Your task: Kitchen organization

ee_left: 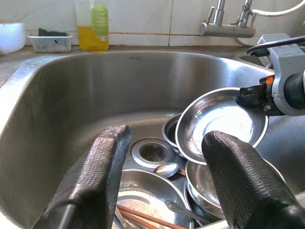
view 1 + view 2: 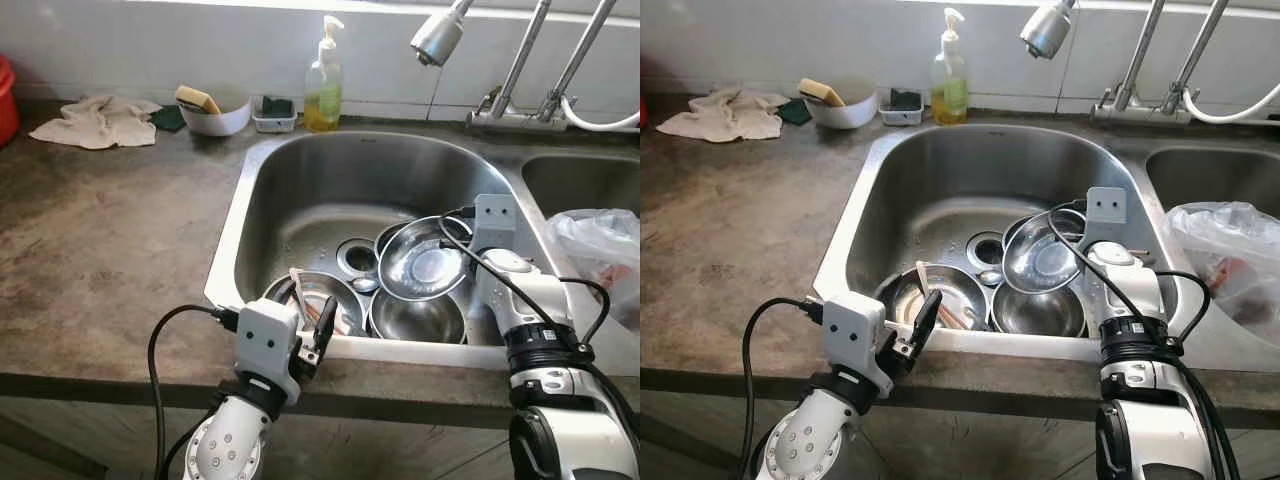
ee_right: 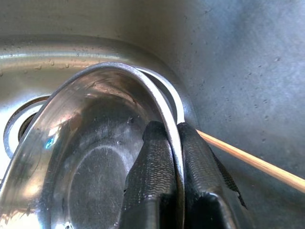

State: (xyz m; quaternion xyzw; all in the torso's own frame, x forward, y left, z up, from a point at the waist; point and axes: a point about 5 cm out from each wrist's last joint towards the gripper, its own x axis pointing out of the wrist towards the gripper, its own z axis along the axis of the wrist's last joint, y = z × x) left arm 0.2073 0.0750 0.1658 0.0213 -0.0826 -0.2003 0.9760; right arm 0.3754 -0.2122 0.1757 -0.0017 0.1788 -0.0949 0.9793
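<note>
Right gripper [image 3: 174,143] down inside the steel sink [image 2: 300,180], jaws clenched on the rim of a shallow steel bowl [image 2: 425,262], one finger on the inner face and one on the outer. Bowl tilted up on edge, open face toward the left, over another steel bowl [image 2: 418,318] lying at the front of the basin. Third steel bowl [image 2: 325,300] just to the left of that one, holding a pair of wooden chopsticks [image 2: 302,296] and some dark utensil that cannot be told apart. Spoon [image 1: 166,168] lying beside the drain [image 2: 357,256], between the bowls. Thin wooden stick [image 3: 248,160] running behind the gripped rim in the right wrist view. Left gripper [image 2: 318,335] at the front edge of the sink above the leftmost bowl, jaws released and spread, grasping nothing. Grey stone table [image 2: 100,240] around the sink, carrying at the back wall a crumpled cloth [image 2: 95,122], a white bowl [image 2: 218,118] with a yellow sponge [image 2: 197,99] in it, a small clear tray [image 2: 275,118] with a dark scrubber, and a pump bottle of yellow dish soap [image 2: 323,90]. Spray head of the tap [image 2: 437,38] hanging above the basin's back rim. Clear plastic bag [image 2: 600,250] in the second basin to the right.
</note>
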